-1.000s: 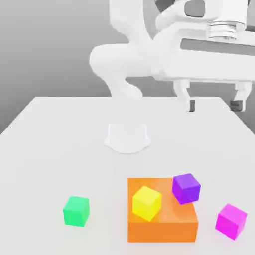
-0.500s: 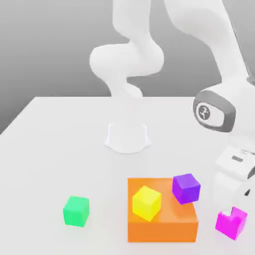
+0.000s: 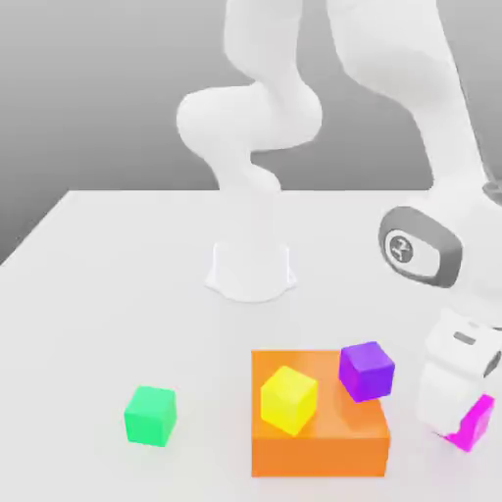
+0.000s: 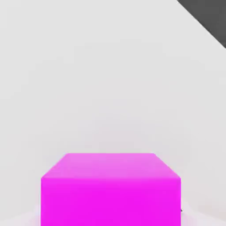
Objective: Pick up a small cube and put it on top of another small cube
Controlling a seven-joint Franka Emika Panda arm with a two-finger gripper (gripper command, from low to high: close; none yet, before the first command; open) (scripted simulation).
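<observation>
In the exterior view my arm reaches down at the lower right of the frame, and my claw (image 3: 461,431) sits low over the magenta cube (image 3: 476,424), which peeks out from behind my hand just above the white table (image 3: 118,284). My claw is pinching that magenta cube; I judge the grasp made, but the cube looks barely off the table, if at all. To the left, at bottom centre, stands the big orange block (image 3: 319,441), with the yellow cube (image 3: 288,399) on its top left and the purple cube (image 3: 367,371) at its upper right corner. The green cube (image 3: 150,415) sits alone at the lower left, well apart from everything else.

In the hand view the magenta cube (image 4: 110,190) takes up the lower middle of the frame, close under my camera, with bare table behind it and a dark corner at the upper right.

So the picking is about done. Left to do: lift, carry to another small cube, set down on top, release.
</observation>
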